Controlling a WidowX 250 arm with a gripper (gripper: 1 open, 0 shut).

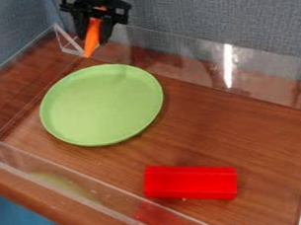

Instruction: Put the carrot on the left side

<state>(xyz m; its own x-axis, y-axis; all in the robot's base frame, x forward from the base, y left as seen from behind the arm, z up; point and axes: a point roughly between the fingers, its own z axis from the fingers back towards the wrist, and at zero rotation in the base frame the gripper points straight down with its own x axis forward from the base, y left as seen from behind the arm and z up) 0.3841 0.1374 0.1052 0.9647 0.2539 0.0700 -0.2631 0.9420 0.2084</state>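
One carrot (92, 36) hangs in my gripper (95, 20), pinched between its fingers, at the far end of the table (180, 112). I have it tilted nearly upright, beyond the plate (101, 105) and close to the clear wall (222, 64). The green plate lies between it and me; the red block (190, 182) sits well apart, nearer my camera. I cannot tell whether the carrot's tip touches anything.

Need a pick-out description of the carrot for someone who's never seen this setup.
Find the round green plate on the brown table. Just beyond its far edge, toward the back-left corner, the black gripper holds the carrot, point down. It's small, orange and tapered, unlike the red block near the front.
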